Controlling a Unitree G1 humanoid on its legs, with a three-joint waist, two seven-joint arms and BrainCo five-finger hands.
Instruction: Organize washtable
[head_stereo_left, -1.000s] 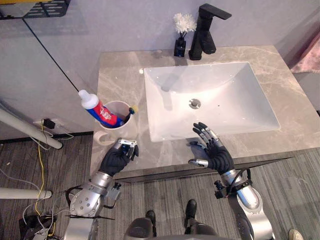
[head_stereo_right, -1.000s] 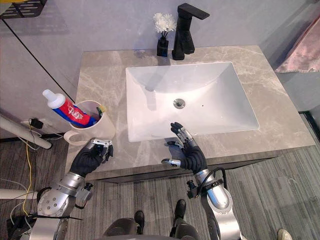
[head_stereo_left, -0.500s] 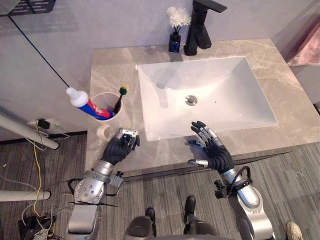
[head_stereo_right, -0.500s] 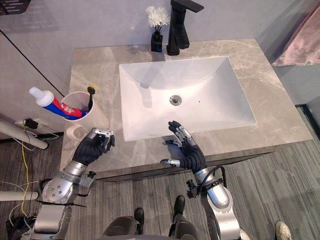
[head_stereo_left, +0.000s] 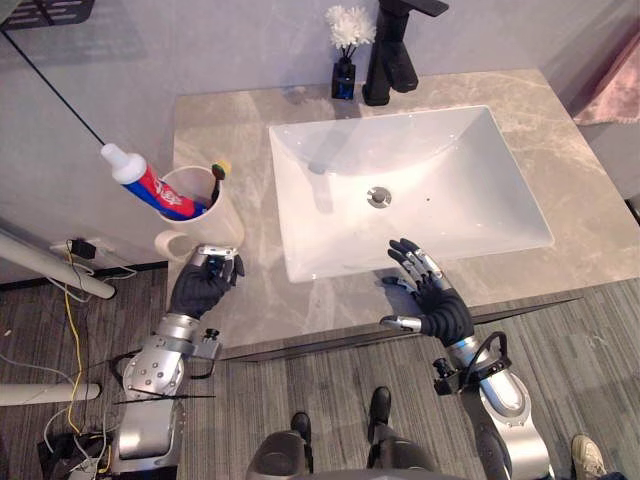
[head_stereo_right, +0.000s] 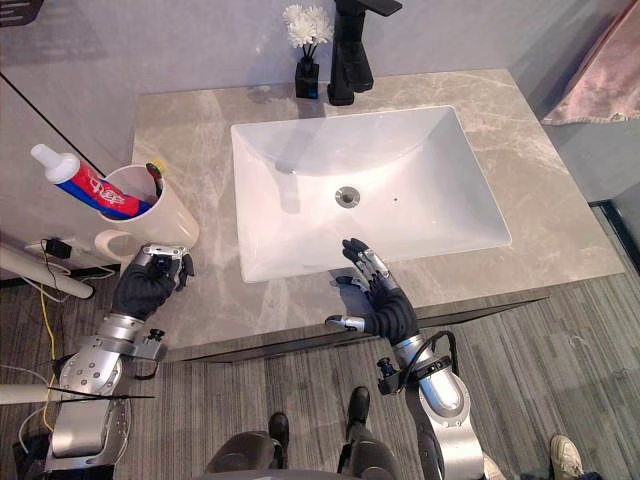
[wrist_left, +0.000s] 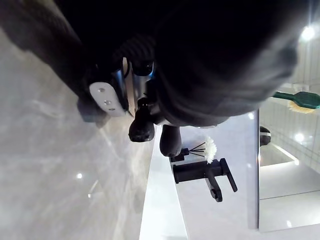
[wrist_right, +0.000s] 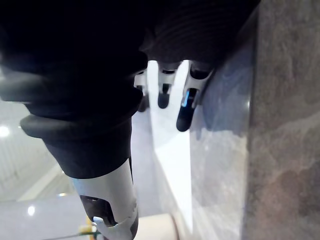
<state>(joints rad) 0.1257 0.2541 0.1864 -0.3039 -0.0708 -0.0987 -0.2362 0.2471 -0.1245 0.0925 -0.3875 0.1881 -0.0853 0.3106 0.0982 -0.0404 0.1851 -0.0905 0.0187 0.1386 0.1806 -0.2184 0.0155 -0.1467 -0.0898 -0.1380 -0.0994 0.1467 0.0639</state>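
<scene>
Holds left hand (head_stereo_left: 205, 285) curled and empty, now straight in front of cup (head_stereo_left: 218, 225) on bench (head_stereo_left: 230, 120), no longer off toward sink (head_stereo_left: 450, 190); toothpaste (head_stereo_left: 150, 187) and toothbrush (head_stereo_left: 217, 178) inside. Keeps right hand (head_stereo_left: 432, 303) spread at sink's front rim, as before.

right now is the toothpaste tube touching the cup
Touching. The left eye view shows the toothpaste tube standing inside the cup, leaning across its rim with the capped end sticking outside.
</scene>
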